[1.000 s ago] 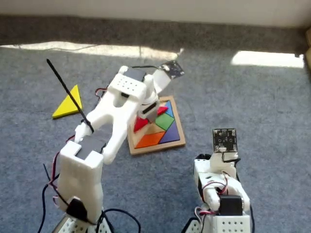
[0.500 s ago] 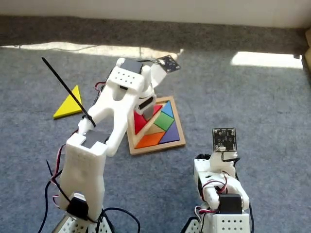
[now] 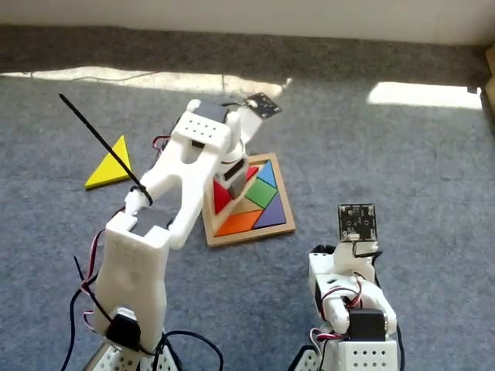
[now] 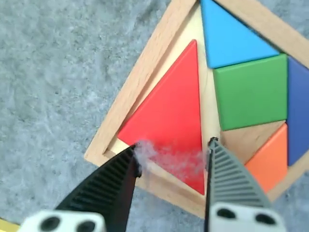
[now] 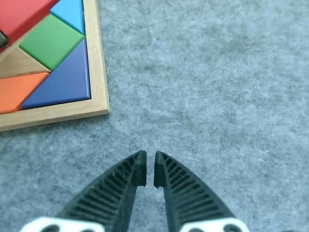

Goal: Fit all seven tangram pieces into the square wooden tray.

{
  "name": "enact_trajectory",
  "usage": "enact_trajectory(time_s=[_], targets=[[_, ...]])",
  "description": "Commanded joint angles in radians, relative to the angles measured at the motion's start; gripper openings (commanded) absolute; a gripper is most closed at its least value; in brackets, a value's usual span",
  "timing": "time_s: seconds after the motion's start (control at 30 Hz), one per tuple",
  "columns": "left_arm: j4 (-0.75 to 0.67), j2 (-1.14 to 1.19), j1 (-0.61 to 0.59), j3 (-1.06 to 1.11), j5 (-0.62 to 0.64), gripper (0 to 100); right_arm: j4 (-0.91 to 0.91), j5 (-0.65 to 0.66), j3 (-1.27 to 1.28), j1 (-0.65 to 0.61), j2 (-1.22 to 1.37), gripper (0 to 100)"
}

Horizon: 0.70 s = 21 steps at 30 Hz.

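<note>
The square wooden tray (image 3: pixel 249 234) lies mid-table with several coloured pieces in it. A large red triangle (image 4: pixel 174 116) lies in the tray's left part, beside a light blue triangle (image 4: pixel 231 34), a green square (image 4: pixel 251 89) and an orange piece (image 4: pixel 268 157). My left gripper (image 4: pixel 174 150) hangs open just over the red triangle's lower end, one finger on each side. A yellow triangle (image 3: pixel 108 164) lies on the carpet far to the left of the tray. My right gripper (image 5: pixel 146 171) is shut on nothing, over bare carpet near the tray's corner (image 5: pixel 99 108).
Grey carpet covers the table all round. A black cable tie (image 3: pixel 100 143) sticks up from the left arm (image 3: pixel 174 193) toward the yellow triangle. The right arm (image 3: pixel 352 309) sits folded at the front right. A patch of bare wood (image 4: pixel 244 140) shows between the pieces.
The red triangle still lies in the tray. The left arm has swung slightly left and its gripper has stayed part open.
</note>
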Motion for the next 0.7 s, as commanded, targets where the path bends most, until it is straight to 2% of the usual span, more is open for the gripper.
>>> enact_trajectory(time_s=[0.0, 0.47, 0.67], targets=[[-0.123, -0.007, -0.007, 0.079, 0.011, 22, 0.008, 0.000, 0.127, 0.012, -0.005, 4.6], [-0.146, -0.016, -0.030, 0.104, 0.060, 22, 0.008, 0.000, 0.127, 0.012, -0.005, 4.6], [-0.143, -0.084, -0.067, 0.077, 0.054, 16, 0.008, 0.000, 0.127, 0.012, -0.005, 4.6]])
